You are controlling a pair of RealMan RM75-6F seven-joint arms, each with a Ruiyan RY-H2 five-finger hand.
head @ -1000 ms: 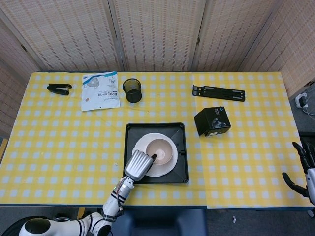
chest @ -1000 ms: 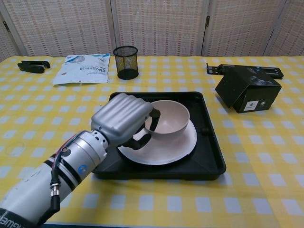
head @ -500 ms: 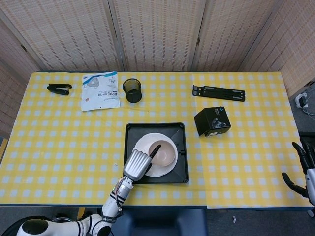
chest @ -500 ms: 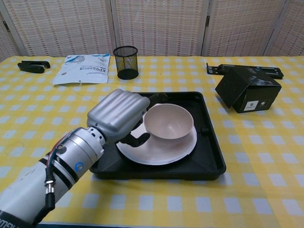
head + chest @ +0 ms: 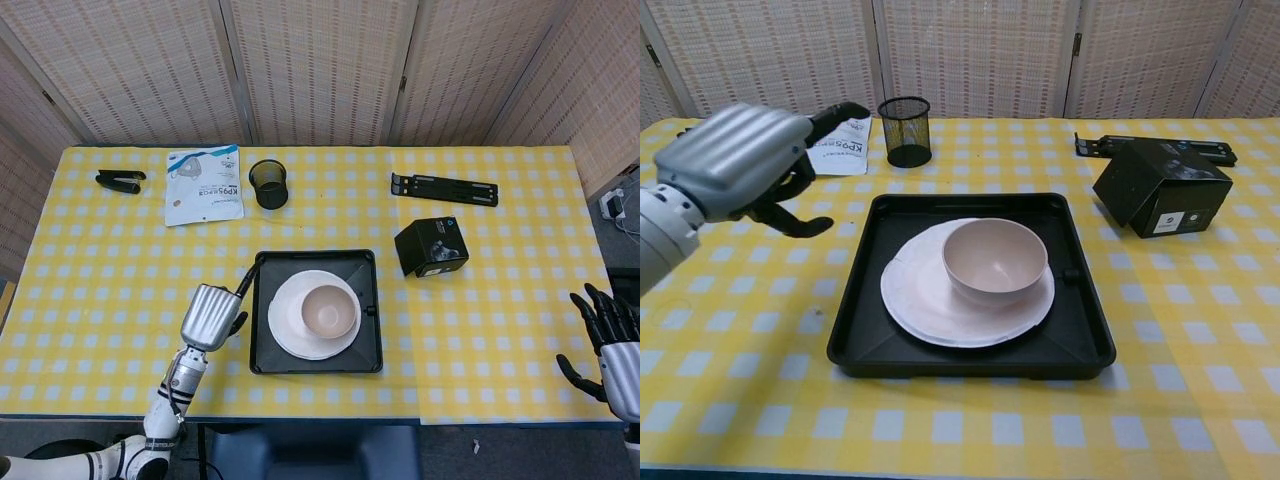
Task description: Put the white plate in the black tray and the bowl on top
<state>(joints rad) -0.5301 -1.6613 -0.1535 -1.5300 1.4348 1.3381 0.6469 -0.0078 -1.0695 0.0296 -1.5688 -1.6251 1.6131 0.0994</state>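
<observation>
Far-left back corner of the desk [image 5: 90, 300]: a black stapler [image 5: 120, 180], with a white packet [image 5: 203, 184] and a mesh pen cup [image 5: 269, 184] beside it along the back edge. None bears on the task, and all sit well apart from the tray.

Left hand [image 5: 210, 316] hangs above the desk just off the tray's left edge. It holds nothing; fingers [image 5: 840, 110] are loosely apart, one stretched forward, the thumb hooked below. Judgement: it is off to the side because it has no more to grip here.

Black tray [image 5: 265, 350] lies near the middle of the front edge. White plate [image 5: 290, 335] rests flat in it, slightly left of centre, its rim close to the tray's left wall. Bowl [image 5: 330, 310] stands upright on the plate, toward the right half. Both placements look done.

Right of the tray: a black box [image 5: 431, 247], tilted. Behind it, near the back edge, a flat black bracket [image 5: 444, 188].

Right hand [image 5: 605, 345] sits off the front-right corner, fingers spread, holding nothing, idle because nothing on that side needs moving.
</observation>
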